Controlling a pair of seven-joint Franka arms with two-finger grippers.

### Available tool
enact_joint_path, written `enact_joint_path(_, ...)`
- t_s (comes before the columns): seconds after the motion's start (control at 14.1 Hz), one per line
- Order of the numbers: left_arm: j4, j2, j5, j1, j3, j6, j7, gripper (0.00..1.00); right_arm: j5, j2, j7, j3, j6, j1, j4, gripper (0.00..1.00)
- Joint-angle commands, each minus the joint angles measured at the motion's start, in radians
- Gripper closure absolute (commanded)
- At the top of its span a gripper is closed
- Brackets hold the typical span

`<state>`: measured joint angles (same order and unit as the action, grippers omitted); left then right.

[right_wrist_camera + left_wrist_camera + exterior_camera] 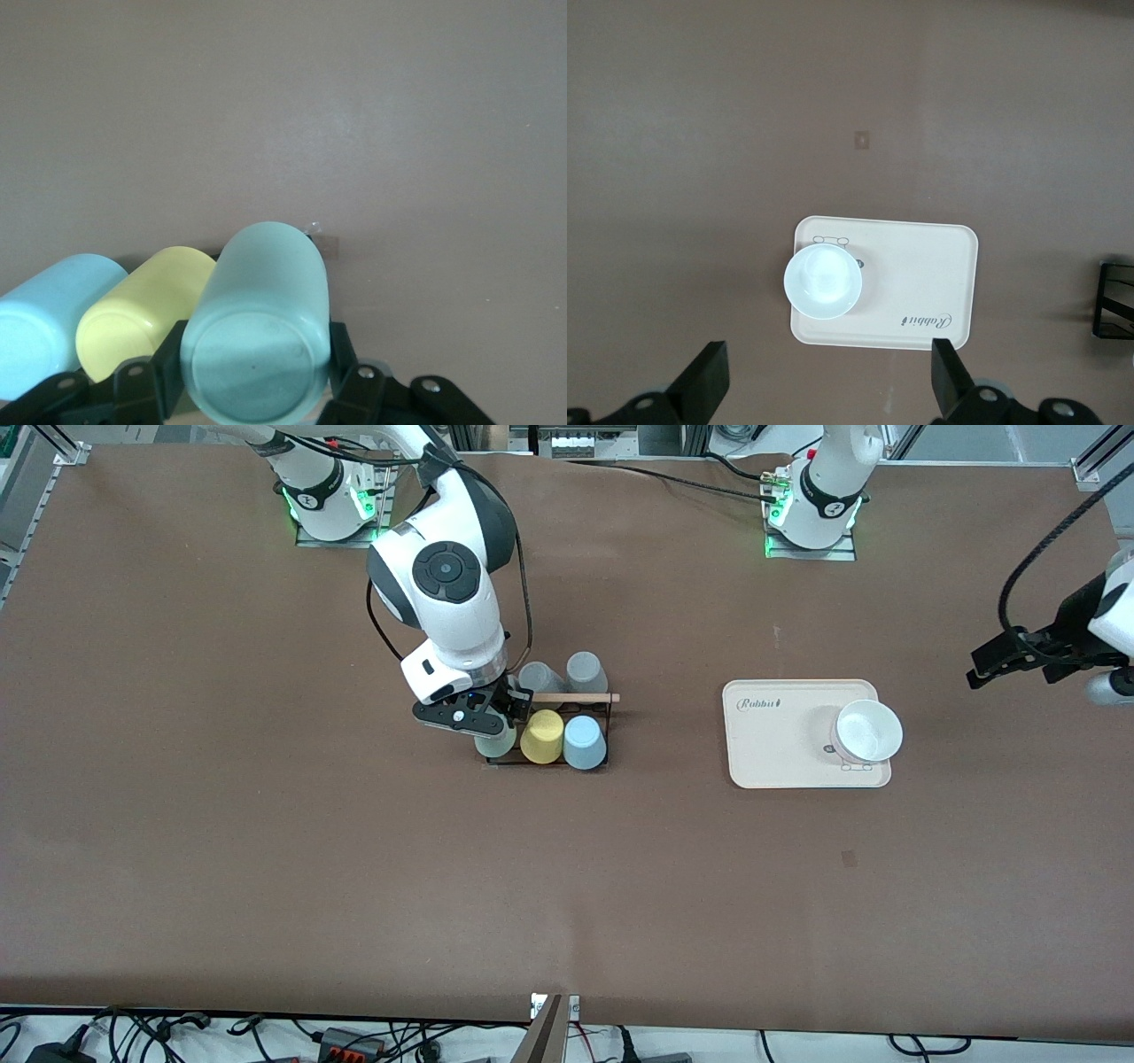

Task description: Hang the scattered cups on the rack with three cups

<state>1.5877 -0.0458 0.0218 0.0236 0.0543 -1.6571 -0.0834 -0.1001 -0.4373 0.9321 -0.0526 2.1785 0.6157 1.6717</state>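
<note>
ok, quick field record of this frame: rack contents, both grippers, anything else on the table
rack: black wire stand with a wooden rod on top
front row on rack: sage green cup, yellow cup, light blue cup, all bottom up
back row on rack: three grey cups
right gripper: at the rack, shut on the sage green cup
left gripper: open, empty, waiting over the table past the left arm's end of the tray
tray: beige, toward the left arm's end of the table
on tray: white bowl
</note>
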Motion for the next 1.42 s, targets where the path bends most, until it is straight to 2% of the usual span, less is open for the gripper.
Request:
enact_joint_path(0.0, -0.002, 0.056, -0.003, -0.013, 0.002, 0.051, 0.020, 0.00, -0.021, 0.000, 0.030, 0.007, 0.033, 0.012, 0.026, 0.61)
enact_joint_path(0.14, -0.002, 0.050, -0.006, -0.013, 0.002, 0.059, 0.020, 0.00, -0.023, -0.009, 0.030, 0.007, 0.034, 0.013, 0.026, 0.60)
enact_joint_path(0.28, -0.003, -0.035, -0.005, -0.010, -0.005, 0.057, 0.020, 0.00, -0.038, -0.020, 0.030, 0.007, 0.040, 0.015, 0.028, 0.57)
enact_joint_path(0.42, 0.015, -0.061, -0.022, -0.004, -0.008, 0.042, 0.019, 0.00, -0.041, -0.032, 0.030, 0.007, 0.046, 0.015, 0.026, 0.50)
enact_joint_path(0.57, 0.014, -0.072, -0.034, -0.002, -0.010, -0.001, 0.020, 0.00, -0.040, -0.034, 0.030, 0.007, 0.052, 0.012, 0.026, 0.33)
enact_joint_path(0.64, 0.014, -0.068, -0.034, 0.002, -0.017, 0.000, 0.020, 0.00, -0.040, -0.032, 0.030, 0.007, 0.052, 0.009, 0.026, 0.17)
enact_joint_path(0.71, 0.006, -0.060, -0.034, 0.001, -0.045, 0.000, 0.019, 0.00, -0.040, -0.032, 0.030, 0.007, 0.052, 0.010, 0.026, 0.05)
enact_joint_path(0.78, 0.000, -0.036, -0.037, 0.001, -0.065, -0.003, 0.019, 0.00, -0.040, -0.032, 0.030, 0.007, 0.050, 0.010, 0.026, 0.00)
enact_joint_path(0.92, 0.000, -0.005, -0.037, 0.001, -0.131, 0.006, 0.014, 0.00, -0.040, -0.028, 0.028, 0.007, 0.049, 0.003, 0.026, 0.00)
enact_joint_path(0.99, 0.000, 0.010, -0.039, -0.002, -0.142, 0.023, 0.008, 0.00, -0.038, -0.015, 0.015, 0.007, 0.044, -0.005, 0.025, 0.00)
enact_joint_path(1.13, -0.002, 0.043, -0.039, -0.004, -0.148, 0.107, 0.019, 0.00, -0.026, 0.044, -0.006, 0.004, 0.002, -0.063, 0.022, 0.00)
enact_joint_path(1.35, -0.003, 0.035, -0.025, -0.027, -0.126, 0.099, 0.019, 0.00, -0.001, 0.155, -0.148, 0.003, -0.144, -0.131, 0.014, 0.00)
